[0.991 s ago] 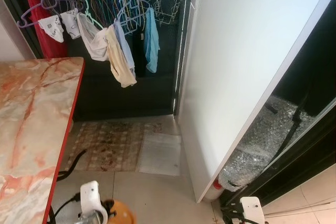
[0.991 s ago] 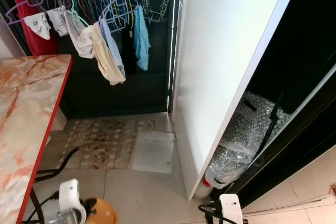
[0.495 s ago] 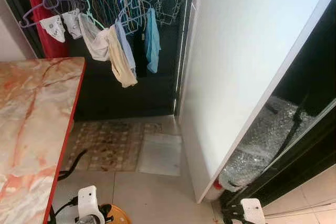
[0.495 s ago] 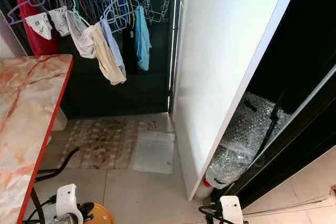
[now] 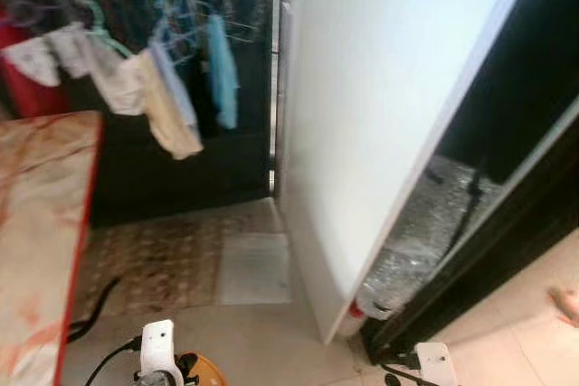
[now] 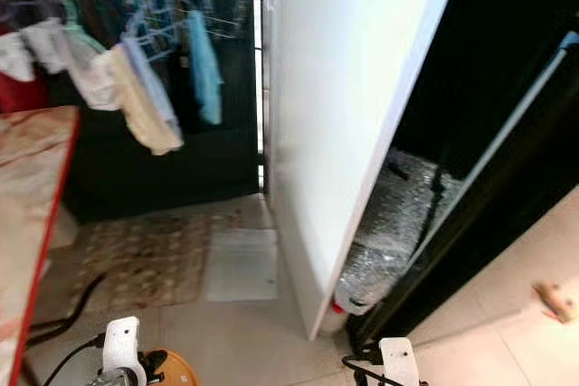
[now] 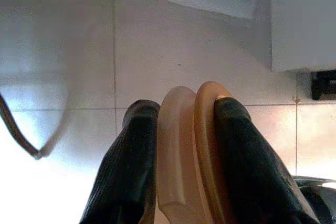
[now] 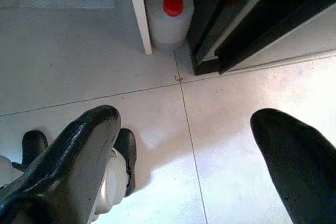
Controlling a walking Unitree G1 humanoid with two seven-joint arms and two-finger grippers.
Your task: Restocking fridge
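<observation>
My left gripper (image 7: pixel 184 109) is shut on a tan and orange rounded object (image 7: pixel 191 156), which sits edge-on between the two black fingers above the tiled floor. The same orange object (image 5: pixel 201 370) peeks out beside my left wrist (image 5: pixel 156 350) at the bottom of the left eye view. My right gripper (image 8: pixel 184 145) hangs open over the floor tiles with nothing between its fingers. A tall white fridge side (image 5: pixel 380 106) stands straight ahead, with a dark gap to its right.
A marble table with a red edge (image 5: pixel 77 223) is at the left. Clothes on hangers (image 5: pixel 163 88) hang before a dark door, with a mat (image 5: pixel 172 255) below. A red-capped white bottle (image 8: pixel 170 19) and bubble wrap (image 5: pixel 425 232) sit at the fridge's foot. A small pinkish thing (image 6: pixel 554 297) lies at the right.
The whole picture has swung to the left and become blurred, so the camera has turned. The orange object stays in the left gripper.
</observation>
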